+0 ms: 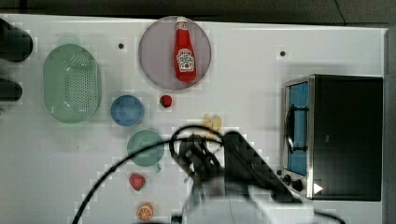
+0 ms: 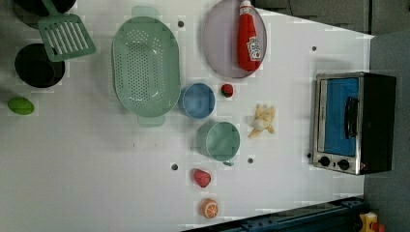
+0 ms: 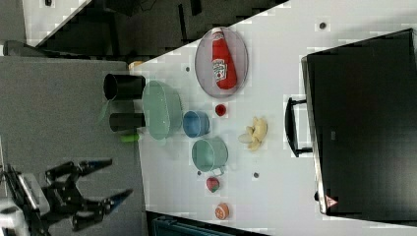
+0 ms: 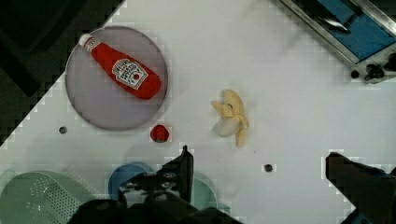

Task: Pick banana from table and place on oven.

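Nearby, a green cup [image 2: 219, 140] flanks the banana [image 2: 262, 121]; the tool [image 4: 257, 163] gapes wide, empty.

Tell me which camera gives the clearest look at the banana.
The wrist view: the banana lies unobstructed on the table, its peel splayed. The left view and right view show it smaller but whole. In the top view the arm's cables partly cover it.

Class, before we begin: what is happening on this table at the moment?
A robot arm's black end effector hangs open above the white table, holding nothing. The peeled yellow banana lies on the tabletop between the green cup and the black-topped toaster oven. Nothing sits on the oven yet.
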Available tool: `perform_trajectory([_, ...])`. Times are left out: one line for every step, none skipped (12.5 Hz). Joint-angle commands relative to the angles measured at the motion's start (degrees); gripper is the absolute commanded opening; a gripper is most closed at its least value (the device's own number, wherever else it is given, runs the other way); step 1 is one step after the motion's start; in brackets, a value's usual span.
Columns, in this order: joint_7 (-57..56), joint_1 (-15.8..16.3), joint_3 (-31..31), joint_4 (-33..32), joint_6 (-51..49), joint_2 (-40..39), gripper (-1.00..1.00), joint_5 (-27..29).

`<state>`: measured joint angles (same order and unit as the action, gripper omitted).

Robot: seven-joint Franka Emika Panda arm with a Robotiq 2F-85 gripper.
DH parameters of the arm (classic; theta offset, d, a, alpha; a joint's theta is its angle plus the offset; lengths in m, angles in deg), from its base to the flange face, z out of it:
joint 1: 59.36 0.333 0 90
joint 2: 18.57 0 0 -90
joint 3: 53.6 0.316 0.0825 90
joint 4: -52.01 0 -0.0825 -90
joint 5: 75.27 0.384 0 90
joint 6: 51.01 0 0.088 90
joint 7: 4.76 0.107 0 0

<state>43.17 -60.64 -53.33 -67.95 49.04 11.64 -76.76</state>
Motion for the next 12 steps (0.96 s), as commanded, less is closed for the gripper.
perform_trajectory([2.7,-0.3,-0.8,-5.4,3.7,-8.3,1.0,0.4])
perform_trajectory([2.7,-0.3,-0.8,-6.7,6.6,-10.0,1.0,0.4])
perform_trajectory([2.7,-0.3,-0.8,-8.1,9.7,-11.9,1.0,0.4])
perform_trajectory([2.7,-0.3,-0.8,-9.5,13.0,-13.8,1.0,0.4])
perform_trajectory([2.7,-0.3,-0.8,-10.9,16.4,-15.9,1.0,0.4])
perform_trajectory([2.7,-0.3,-0.8,-12.2,20.0,-17.9,1.0,0.4])
perform_trajectory([2.7,-0.3,-0.8,-13.5,23.7,-20.0,1.0,0.4])
perform_trajectory([2.7,-0.3,-0.8,-14.7,27.2,-22.2,1.0,0.4])
perform_trajectory([2.7,-0.3,-0.8,-15.8,30.4,-24.5,1.0,0.4])
perform_trajectory([2.7,-0.3,-0.8,-16.8,33.3,-26.9,1.0,0.4])
perform_trajectory([2.8,-0.4,-0.8,-17.5,35.6,-29.4,1.0,0.4])
perform_trajectory([2.8,-0.4,-0.8,-18.1,37.6,-31.8,1.0,0.4])
